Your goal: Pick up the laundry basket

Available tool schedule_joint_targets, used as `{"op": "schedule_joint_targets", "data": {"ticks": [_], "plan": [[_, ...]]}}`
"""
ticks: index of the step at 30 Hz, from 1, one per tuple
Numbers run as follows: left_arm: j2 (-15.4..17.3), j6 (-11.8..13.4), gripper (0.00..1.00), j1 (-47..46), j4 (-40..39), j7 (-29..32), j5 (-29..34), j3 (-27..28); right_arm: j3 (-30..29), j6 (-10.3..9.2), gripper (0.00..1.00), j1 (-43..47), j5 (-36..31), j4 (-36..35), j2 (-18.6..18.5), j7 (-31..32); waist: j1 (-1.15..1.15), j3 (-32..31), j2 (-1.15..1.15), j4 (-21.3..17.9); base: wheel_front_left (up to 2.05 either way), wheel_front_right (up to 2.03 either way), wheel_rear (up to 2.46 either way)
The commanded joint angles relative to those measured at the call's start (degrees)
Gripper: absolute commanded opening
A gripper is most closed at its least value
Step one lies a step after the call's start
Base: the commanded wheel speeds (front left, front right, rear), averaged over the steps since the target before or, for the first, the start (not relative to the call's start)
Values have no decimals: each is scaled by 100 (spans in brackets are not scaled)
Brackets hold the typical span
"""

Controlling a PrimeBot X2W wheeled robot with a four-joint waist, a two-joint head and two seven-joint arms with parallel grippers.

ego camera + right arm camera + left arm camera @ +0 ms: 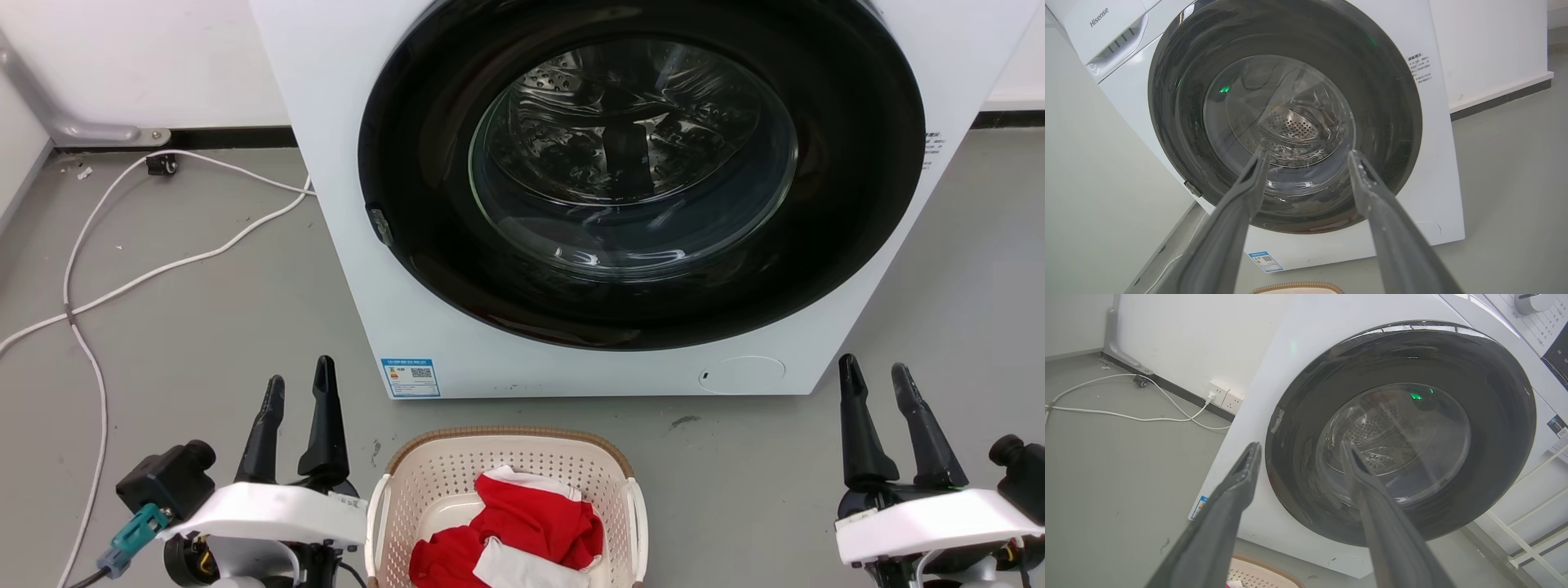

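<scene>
With both arms low before the front-loading washing machine, I see the laundry basket on the grey floor, just in front of the machine's closed glass door and between my two hands. A crumpled red and white garment lies inside it. My left hand sits just beside the basket, fingers parted and empty. My right hand stands well apart from it, likewise spread, gripping nothing.
</scene>
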Motion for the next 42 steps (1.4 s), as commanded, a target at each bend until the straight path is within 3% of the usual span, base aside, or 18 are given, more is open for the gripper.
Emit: {"op": "schedule_joint_targets", "data": {"ticks": [1,16,42], "plan": [[20,-21,100,7,-100,-62,151,-18,14,0,100,10,-176,-115,-21,-53,0,0,0,2,0,0,0],[22,-82,100,128,-196,-276,1069,-70,77,0,100,154,-1174,-294,-24,-276,0,17,0,3,0,0,0],[25,64,100,267,-319,-604,2389,-243,116,-1,100,335,-2503,-522,-27,-592,0,41,0,17,0,0,0]]}}
